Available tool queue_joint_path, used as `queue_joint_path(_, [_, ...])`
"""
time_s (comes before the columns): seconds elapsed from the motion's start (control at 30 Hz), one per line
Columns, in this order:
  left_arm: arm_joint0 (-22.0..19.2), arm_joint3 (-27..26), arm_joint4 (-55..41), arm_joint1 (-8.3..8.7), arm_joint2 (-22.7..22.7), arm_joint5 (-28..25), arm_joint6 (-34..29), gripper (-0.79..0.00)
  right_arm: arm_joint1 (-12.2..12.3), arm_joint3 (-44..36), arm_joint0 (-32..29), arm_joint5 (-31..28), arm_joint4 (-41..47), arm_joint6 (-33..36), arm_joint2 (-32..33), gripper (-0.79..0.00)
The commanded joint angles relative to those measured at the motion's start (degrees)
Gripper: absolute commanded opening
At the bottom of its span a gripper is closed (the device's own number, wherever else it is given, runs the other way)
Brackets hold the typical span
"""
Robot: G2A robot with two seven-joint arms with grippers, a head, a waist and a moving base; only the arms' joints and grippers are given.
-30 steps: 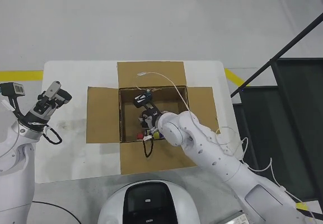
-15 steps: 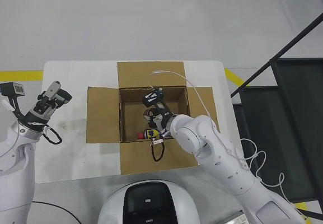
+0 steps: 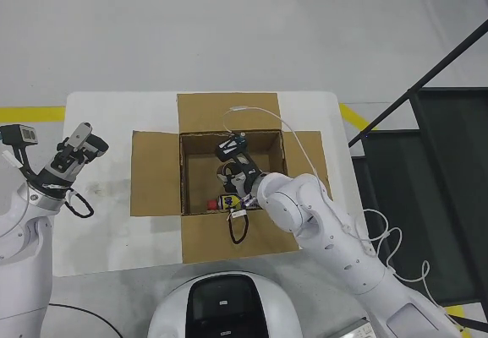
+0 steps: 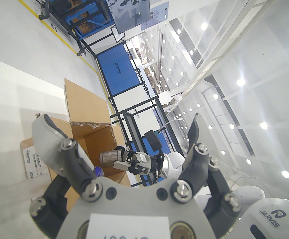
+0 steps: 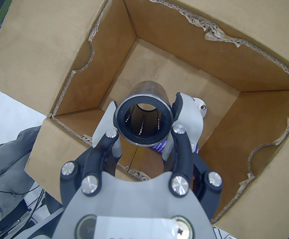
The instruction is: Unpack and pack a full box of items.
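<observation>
Over the open cardboard box (image 5: 209, 50), close to its middle, the right gripper (image 5: 145, 105) pinches a hollow steel sleeve (image 5: 148, 90) by its sides, the open end facing the wrist. Under it, on the box floor, sit a blue-and-white item (image 5: 158, 148), mostly hidden, and a flanged metal piece (image 5: 199, 105). Farther off, past the box's left flap, the left gripper (image 4: 120, 130) hangs above the white table (image 3: 100, 118), fingers spread wide and holding nothing

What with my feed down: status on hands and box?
Right hand shut on metal cylinder, over open box. Left hand open, away from box. Other items under the cylinder.
</observation>
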Motion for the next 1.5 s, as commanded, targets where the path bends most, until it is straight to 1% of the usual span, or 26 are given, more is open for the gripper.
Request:
queue_joint_path(0.0, [0.0, 0.0, 0.0, 0.00, 0.0, 0.0, 0.0, 0.000, 0.0, 0.0, 0.0, 0.0, 0.0, 0.0, 0.0, -0.785])
queue_joint_path(0.53, [0.0, 0.0, 0.0, 0.00, 0.0, 0.0, 0.0, 0.000, 0.0, 0.0, -0.2, 0.0, 0.3, -0.3, 0.1, -0.785])
queue_joint_path(0.57, [0.0, 0.0, 0.0, 0.00, 0.0, 0.0, 0.0, 0.000, 0.1, 0.1, -0.7, -0.2, 0.9, -1.2, 1.0, -0.785])
queue_joint_path(0.63, [0.0, 0.0, 0.0, 0.00, 0.0, 0.0, 0.0, 0.000, 0.4, -0.5, -1.7, -1.8, 2.6, -0.6, 2.8, -0.785])
queue_joint_path(0.77, [0.0, 0.0, 0.0, 0.00, 0.0, 0.0, 0.0, 0.000, 2.0, -5.6, -4.9, -6.6, 5.3, 4.5, 10.5, -0.785])
queue_joint_path(0.93, [0.0, 0.0, 0.0, 0.00, 0.0, 0.0, 0.0, 0.000, 4.1, -13.4, -12.0, -13.1, 10.7, 10.4, 23.8, -0.785])
queue_joint_path(1.07, [0.0, 0.0, 0.0, 0.00, 0.0, 0.0, 0.0, 0.000, 5.4, -15.2, -16.8, -17.6, 12.4, 12.5, 33.6, -0.785])
queue_joint_path(1.17, [0.0, 0.0, 0.0, 0.00, 0.0, 0.0, 0.0, 0.000, 6.1, -13.7, -19.3, -18.5, 14.5, 12.0, 40.9, -0.785])
queue_joint_path(1.33, [0.0, 0.0, 0.0, 0.00, 0.0, 0.0, 0.0, 0.000, 6.7, -11.0, -21.1, -18.4, 16.9, 10.8, 47.0, -0.785])
queue_joint_path(1.47, [0.0, 0.0, 0.0, 0.00, 0.0, 0.0, 0.0, 0.000, 6.7, -11.1, -21.4, -18.7, 17.5, 10.8, 47.2, -0.785])
